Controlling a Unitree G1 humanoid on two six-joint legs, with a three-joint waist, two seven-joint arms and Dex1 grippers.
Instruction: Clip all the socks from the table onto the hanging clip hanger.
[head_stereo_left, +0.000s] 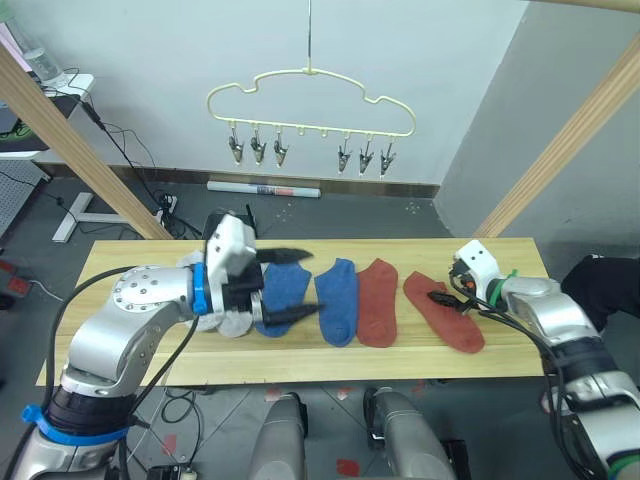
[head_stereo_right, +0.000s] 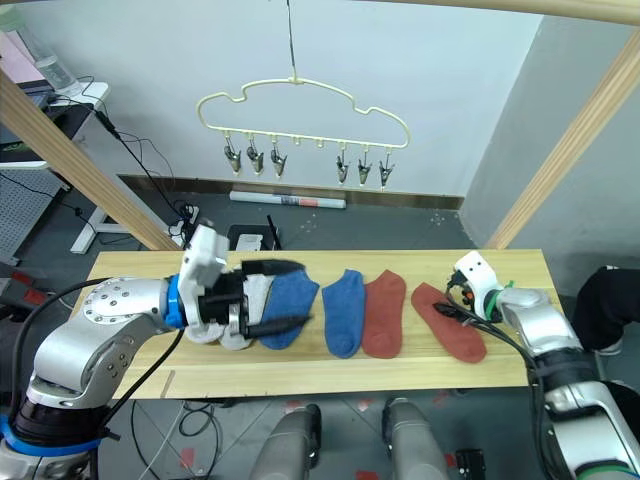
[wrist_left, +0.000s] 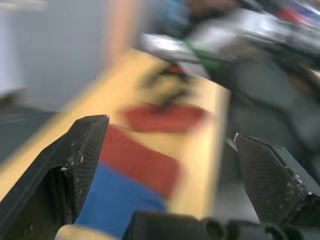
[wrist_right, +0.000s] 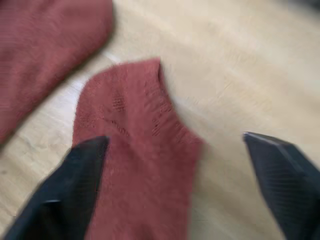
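The clip hanger (head_stereo_left: 310, 100) hangs above the table's far side, with nothing in its silver clips (head_stereo_left: 256, 148). On the table (head_stereo_left: 420, 355) the socks lie in a row: light grey (head_stereo_left: 228, 322), two blue (head_stereo_left: 285, 290) (head_stereo_left: 338, 298) and two rust-red (head_stereo_left: 378, 300) (head_stereo_left: 447, 315). My left gripper (head_stereo_left: 296, 286) is open and empty, high above the left blue sock and the grey ones. My right gripper (head_stereo_left: 448, 299) is open, low over the cuff end of the rightmost rust-red sock (wrist_right: 135, 150), one finger on each side of it.
Slanted wooden frame poles rise at the left (head_stereo_left: 80, 150) and the right (head_stereo_left: 575, 135) of the table. Beyond the table, cables and a white tube (head_stereo_left: 265, 188) lie on the floor by the wall. The table's front strip is bare.
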